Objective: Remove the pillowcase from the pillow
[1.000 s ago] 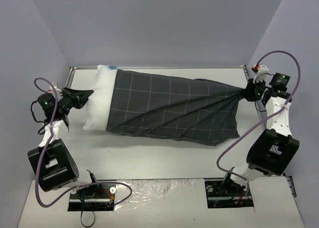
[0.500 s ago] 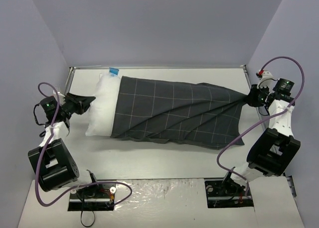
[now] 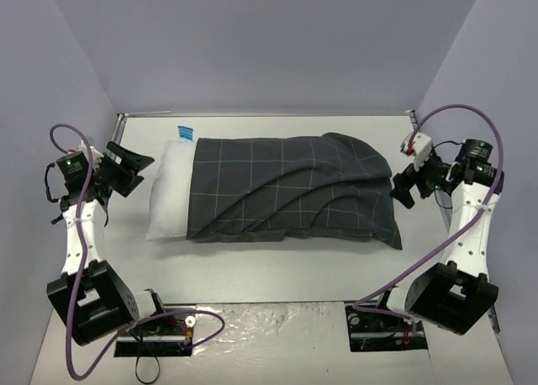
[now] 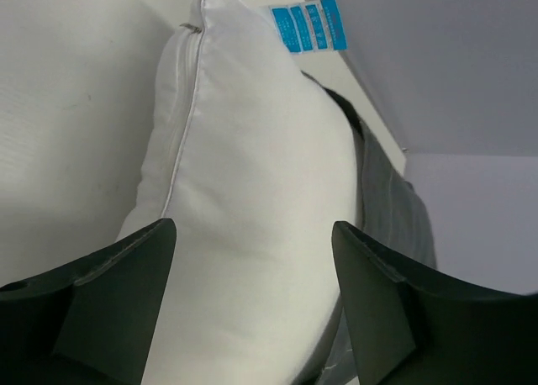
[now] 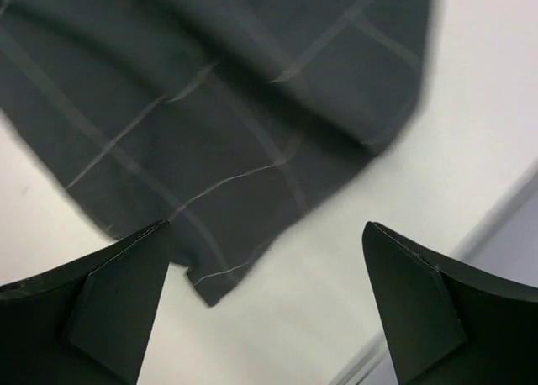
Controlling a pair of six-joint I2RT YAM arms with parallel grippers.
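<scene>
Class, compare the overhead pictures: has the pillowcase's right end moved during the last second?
Yes. The right end of the pillowcase has drawn back leftward, away from the right rim of the table; the right gripper stands open beside it.

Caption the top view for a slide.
Left gripper and right gripper open at either end of a white pillow mostly covered by its dark checked pillowcase.

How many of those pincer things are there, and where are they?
2. The left pincer is open beside the pillow's bare white end. The right pincer is open beside the opposite end of the pillowcase. Neither holds anything.
</scene>
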